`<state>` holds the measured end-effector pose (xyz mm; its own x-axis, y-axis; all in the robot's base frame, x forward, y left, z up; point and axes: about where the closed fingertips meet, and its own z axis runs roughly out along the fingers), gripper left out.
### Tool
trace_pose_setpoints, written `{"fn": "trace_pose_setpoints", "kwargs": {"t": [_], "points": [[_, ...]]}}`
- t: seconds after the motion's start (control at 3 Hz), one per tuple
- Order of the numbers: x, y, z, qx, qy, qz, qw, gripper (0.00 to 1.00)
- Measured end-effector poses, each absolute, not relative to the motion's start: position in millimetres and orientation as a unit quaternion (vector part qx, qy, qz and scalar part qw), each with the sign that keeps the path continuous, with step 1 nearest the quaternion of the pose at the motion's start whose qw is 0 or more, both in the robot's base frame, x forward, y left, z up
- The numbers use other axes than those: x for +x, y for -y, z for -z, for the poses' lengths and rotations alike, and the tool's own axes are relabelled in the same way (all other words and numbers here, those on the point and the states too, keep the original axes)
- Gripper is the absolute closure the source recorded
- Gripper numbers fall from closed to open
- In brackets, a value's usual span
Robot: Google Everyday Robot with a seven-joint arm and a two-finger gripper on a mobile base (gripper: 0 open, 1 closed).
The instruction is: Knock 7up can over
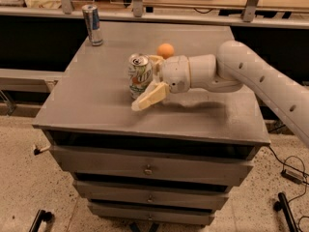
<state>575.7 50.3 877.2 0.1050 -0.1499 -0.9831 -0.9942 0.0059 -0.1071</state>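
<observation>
The 7up can [139,75], white and green with a silver top, stands upright near the middle of the grey cabinet top [96,105]. My gripper [143,82] reaches in from the right on the white arm [251,76]. It is open, with the can's right side between its fingers. The near cream finger [149,97] slants down past the can's front right. The far finger [155,59] shows just behind the can's top.
A taller slim silver and blue can [92,25] stands at the back left corner. An orange ball [165,50] lies behind the gripper's wrist. Drawers [147,168] sit below the top. A shelf runs along the back.
</observation>
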Motion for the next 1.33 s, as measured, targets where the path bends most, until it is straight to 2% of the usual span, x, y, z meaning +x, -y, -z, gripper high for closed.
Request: {"fn": "trace_pose_setpoints", "kwargs": {"t": [1.0,1.33], "points": [[577,-49,-846,-0.535,-0.530,-0.427,0.502,0.00],[577,-50,-845,-0.533,-0.530,-0.426,0.503,0.07]]}}
